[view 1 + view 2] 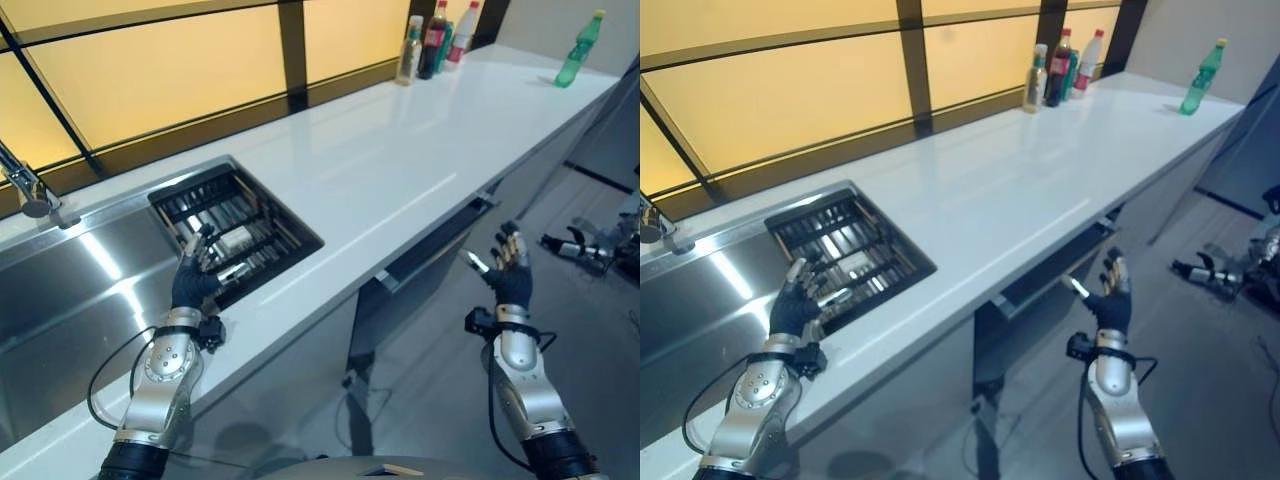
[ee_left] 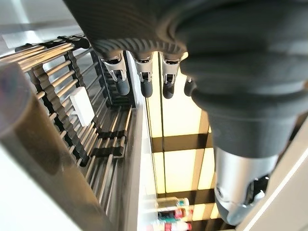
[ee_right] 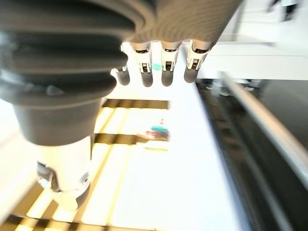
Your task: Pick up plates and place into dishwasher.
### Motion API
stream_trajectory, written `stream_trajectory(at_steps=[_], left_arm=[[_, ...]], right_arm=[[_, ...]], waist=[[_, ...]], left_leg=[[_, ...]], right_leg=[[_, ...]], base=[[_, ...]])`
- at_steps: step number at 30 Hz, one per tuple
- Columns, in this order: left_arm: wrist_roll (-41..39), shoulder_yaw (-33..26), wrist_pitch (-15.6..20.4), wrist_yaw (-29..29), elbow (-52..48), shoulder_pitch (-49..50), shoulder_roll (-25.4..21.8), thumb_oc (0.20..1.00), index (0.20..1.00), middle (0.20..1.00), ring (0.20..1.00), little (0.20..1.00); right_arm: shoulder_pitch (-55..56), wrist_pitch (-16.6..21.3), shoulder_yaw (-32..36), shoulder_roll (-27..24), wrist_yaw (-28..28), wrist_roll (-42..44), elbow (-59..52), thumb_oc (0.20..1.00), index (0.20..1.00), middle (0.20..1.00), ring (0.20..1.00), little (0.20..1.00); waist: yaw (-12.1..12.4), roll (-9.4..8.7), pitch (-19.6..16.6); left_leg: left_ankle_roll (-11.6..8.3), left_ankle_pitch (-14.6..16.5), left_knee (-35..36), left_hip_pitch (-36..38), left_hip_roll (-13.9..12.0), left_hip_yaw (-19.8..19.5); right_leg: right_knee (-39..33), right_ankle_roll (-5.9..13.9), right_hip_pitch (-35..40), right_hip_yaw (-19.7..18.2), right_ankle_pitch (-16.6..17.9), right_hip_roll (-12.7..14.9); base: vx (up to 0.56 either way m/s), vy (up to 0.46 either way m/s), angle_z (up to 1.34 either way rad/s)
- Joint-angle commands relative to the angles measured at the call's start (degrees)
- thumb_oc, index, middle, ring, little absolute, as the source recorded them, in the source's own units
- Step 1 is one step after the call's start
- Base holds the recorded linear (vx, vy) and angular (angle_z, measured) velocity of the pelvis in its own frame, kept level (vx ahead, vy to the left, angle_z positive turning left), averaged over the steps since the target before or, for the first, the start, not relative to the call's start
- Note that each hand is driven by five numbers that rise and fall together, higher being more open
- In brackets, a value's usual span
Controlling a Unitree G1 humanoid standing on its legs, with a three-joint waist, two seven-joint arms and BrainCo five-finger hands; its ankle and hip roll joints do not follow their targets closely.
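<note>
Over the dark wire dish rack [image 1: 238, 232] sunk in the white counter [image 1: 400, 170], the empty left hand [image 1: 195, 272] hovers with fingers relaxed, the right hand [image 1: 508, 265] spread beside the counter, and with no plate visible a reach may snag the wires.

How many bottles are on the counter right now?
5, maybe more hidden: four clustered at the far end of the white counter by the window, a clear bottle, dark bottle, teal bottle, white bottle; a green bottle stands apart.

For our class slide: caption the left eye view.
Left hand open over the sink rack; right hand open beside the counter.
</note>
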State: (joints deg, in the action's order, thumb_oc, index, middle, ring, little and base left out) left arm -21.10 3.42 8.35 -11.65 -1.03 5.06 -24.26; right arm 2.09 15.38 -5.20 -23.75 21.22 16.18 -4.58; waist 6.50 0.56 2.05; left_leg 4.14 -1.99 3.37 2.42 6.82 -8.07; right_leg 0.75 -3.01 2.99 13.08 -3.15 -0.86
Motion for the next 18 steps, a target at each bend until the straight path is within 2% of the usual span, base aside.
stream_trajectory(at_steps=[1, 4, 8, 13, 15, 18], left_arm=[[-4.04, 2.19, 0.86, -0.66, 3.24, 1.52, 2.45, 1.0, 1.0, 1.0, 1.0, 1.0], [-5.26, 2.06, -0.3, -0.5, 1.05, 2.09, 3.65, 1.0, 1.0, 1.0, 1.0, 1.0], [-7.36, 1.88, -1.05, 0.09, -0.48, 3.72, 4.64, 1.0, 1.0, 1.0, 1.0, 1.0], [-10.53, 0.6, -2.74, 0.82, -2.29, 4.41, 4.37, 1.0, 1.0, 1.0, 1.0, 1.0], [-10.91, 0.02, -3.39, 1.96, -2.36, 4.29, 3.69, 1.0, 1.0, 1.0, 1.0, 1.0], [-10.91, -0.13, -3.7, 1.94, -3.03, 4.11, 2.87, 1.0, 1.0, 1.0, 1.0, 1.0]], right_arm=[[-6.17, 5.19, -1.95, -2.28, -10.28, -0.6, -7.26, 1.0, 1.0, 1.0, 1.0, 1.0], [-7.87, 4.31, -4.37, -2.66, -16.43, 1.16, -8.74, 1.0, 1.0, 1.0, 1.0, 1.0], [-10.74, 2.01, -8.44, -2.01, -18.33, 0.55, -7.98, 1.0, 1.0, 1.0, 1.0, 1.0], [-11.83, -0.92, -11.92, -1.67, -20.06, 2.07, -7.33, 1.0, 1.0, 1.0, 1.0, 1.0], [-11.57, -2.01, -13.28, -0.99, -19.94, 2.99, -6.17, 1.0, 1.0, 1.0, 1.0, 1.0], [-10.02, -2.6, -15.11, 0.22, -19.39, 3.85, -4.59, 1.0, 1.0, 1.0, 1.0, 1.0]], waist=[[1.01, -1.98, -1.18], [2.71, -2.66, -1.27], [5.81, -3.45, -1.08], [8.26, -4.55, -0.65], [9.14, -5.29, -0.1], [9.02, -5.17, 1.61]], left_leg=[[-2.88, 1.71, -2.75, -1.66, -2.2, 1.31], [-2.68, 2.34, -3.93, -2.19, -1.38, 0.08], [-2.3, 2.36, -3.91, -2.36, -0.35, -2.13], [-1.43, 2.34, -3.99, -2.61, 0.92, -4.24], [-0.49, 2.63, -4.71, -3.04, 2.11, -5.52], [1.06, 2.83, -5.24, -2.99, 3.18, -7.01]], right_leg=[[0.6, 4.68, 0.96, -2.5, 0.75, 2.83], [0.45, 4.77, 1.18, -1.67, 0.8, 3.26], [0.9, 5.06, 1.48, 0.19, 0.88, 3.86], [4.49, 6.21, 0.85, 2.16, 1.46, 5.25], [10.0, 7.35, -0.28, 2.4, 2.33, 6.38], [24.34, 8.72, -5.4, -0.14, 6.23, 7.66]], base=[[0.02, 0.044, 0.06], [0.02, 0.056, 0.09], [0.02, 0.091, 0.17], [0.02, 0.115, 0.2], [0.05, 0.124, 0.39], [0.02, 0.099, 0.43]])
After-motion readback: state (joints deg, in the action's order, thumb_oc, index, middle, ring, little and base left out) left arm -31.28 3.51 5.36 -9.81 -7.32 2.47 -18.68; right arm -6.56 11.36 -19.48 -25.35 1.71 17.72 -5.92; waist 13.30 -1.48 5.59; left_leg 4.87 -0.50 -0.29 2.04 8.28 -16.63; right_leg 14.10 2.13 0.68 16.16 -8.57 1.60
